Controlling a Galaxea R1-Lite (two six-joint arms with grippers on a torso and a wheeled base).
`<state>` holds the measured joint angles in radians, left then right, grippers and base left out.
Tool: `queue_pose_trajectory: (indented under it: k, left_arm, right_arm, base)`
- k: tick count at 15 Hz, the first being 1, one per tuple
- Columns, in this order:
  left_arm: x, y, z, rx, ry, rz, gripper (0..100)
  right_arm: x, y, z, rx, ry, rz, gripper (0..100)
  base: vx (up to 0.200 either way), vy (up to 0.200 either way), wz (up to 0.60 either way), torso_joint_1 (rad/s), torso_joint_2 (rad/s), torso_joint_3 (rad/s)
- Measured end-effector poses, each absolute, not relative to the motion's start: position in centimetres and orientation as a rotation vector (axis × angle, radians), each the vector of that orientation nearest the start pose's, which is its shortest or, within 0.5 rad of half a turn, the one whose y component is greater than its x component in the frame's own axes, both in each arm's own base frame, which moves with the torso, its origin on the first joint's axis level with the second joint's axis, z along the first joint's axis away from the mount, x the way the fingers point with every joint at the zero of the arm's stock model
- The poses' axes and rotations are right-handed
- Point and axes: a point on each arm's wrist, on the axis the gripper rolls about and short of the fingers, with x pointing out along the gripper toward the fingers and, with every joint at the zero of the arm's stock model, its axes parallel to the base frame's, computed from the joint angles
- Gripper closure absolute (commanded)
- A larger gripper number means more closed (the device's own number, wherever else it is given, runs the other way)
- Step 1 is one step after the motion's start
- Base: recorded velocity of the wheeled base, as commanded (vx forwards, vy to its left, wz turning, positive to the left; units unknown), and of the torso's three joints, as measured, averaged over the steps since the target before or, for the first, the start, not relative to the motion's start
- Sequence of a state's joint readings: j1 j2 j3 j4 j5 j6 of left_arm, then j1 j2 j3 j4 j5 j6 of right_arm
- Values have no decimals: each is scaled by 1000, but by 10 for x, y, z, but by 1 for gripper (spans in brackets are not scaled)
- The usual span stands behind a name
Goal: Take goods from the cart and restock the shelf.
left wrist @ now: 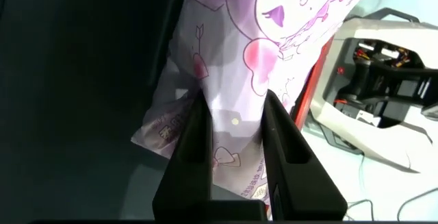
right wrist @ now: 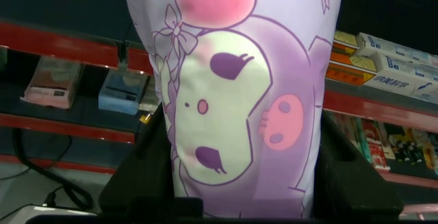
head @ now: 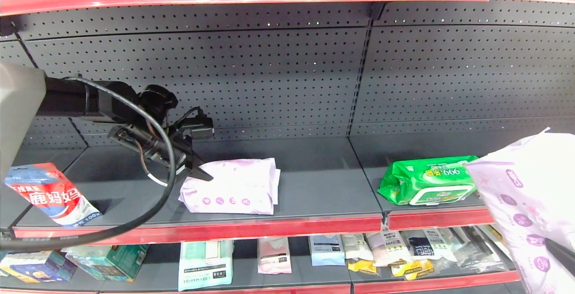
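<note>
Grey steel shelf board with a red front strip carries the flat purple pack, which lies near the front edge of the left section. The left gripper meets that pack at its left end. In the left wrist view the left gripper has one finger on each side of the flat purple pack; the gap is narrow and the fingers appear to pinch the film, though pad contact is partly hidden.

The right gripper is clamped on the second purple pack, held upright between its fingers. In the head view this second purple pack hangs in front of the shelf's right end, off the board.

A green wipes pack lies at the front edge of the right section. A red-and-blue pack leans at the front left corner.
</note>
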<state>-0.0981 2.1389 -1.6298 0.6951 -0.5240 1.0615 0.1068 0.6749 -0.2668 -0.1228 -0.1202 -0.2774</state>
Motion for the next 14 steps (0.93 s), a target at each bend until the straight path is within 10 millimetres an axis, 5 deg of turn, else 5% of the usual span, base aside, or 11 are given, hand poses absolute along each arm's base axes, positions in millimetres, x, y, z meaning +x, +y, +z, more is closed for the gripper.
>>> queue_pose_trajectory:
  k: [14]
  left_arm:
    - [380,-53,146,672,788,-1101,100]
  right_arm:
    - [54,3,159,-307,283,26,100]
  base:
    - [0,0,0,0,0,0]
